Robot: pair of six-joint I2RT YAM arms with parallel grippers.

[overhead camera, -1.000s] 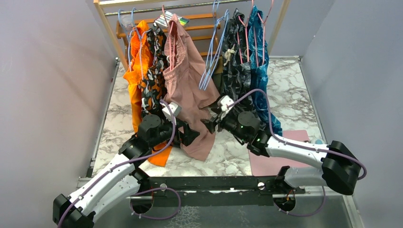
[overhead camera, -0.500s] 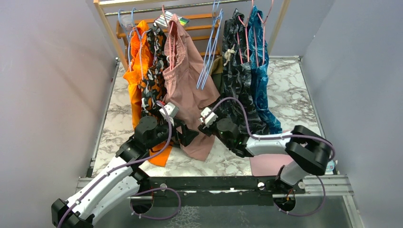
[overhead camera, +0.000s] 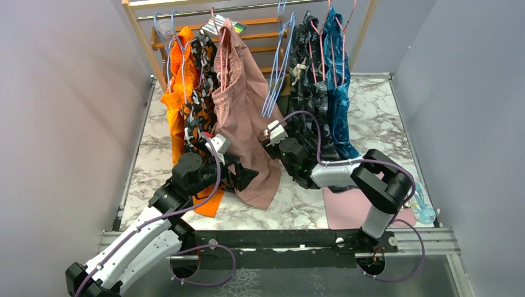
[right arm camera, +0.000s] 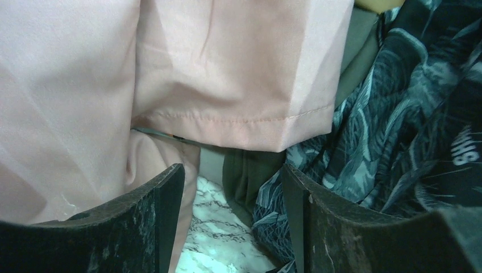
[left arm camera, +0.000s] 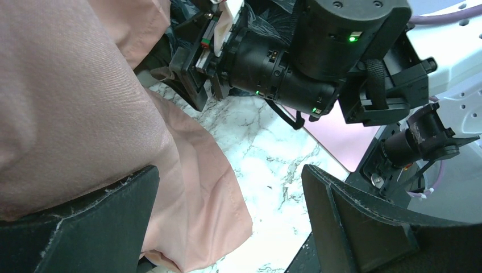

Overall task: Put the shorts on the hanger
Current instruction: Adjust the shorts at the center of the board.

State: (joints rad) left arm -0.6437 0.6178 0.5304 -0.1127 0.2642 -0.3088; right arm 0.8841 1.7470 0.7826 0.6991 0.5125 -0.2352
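Note:
Only a strip of the dark olive shorts (right arm camera: 243, 177) shows, hanging between the dusty-pink shorts (right arm camera: 227, 68) and the dark leaf-print shorts (right arm camera: 398, 125). My right gripper (right arm camera: 233, 224) is open just in front of that strip, with bare marble between its fingers. From above, the right gripper (overhead camera: 270, 140) is low at the pink shorts' (overhead camera: 244, 117) right edge. Light-blue hangers (overhead camera: 277, 68) hang bare on the rail above it. My left gripper (overhead camera: 249, 177) is open at the pink hem. In the left wrist view the pink cloth (left arm camera: 187, 193) lies against the left gripper's (left arm camera: 227, 224) left finger.
A wooden rack (overhead camera: 143, 46) carries orange shorts (overhead camera: 176, 99), patterned shorts (overhead camera: 199, 93) and teal shorts (overhead camera: 339, 93). A pink mat (overhead camera: 350, 209) and a plastic bottle (overhead camera: 422, 209) lie at the marble table's (overhead camera: 155, 154) near right. The right arm's wrist (left arm camera: 318, 51) is close ahead of the left gripper.
The right arm has folded in, and its gripper moved left and then farther back, in under the hanging clothes. The left arm has barely shifted.

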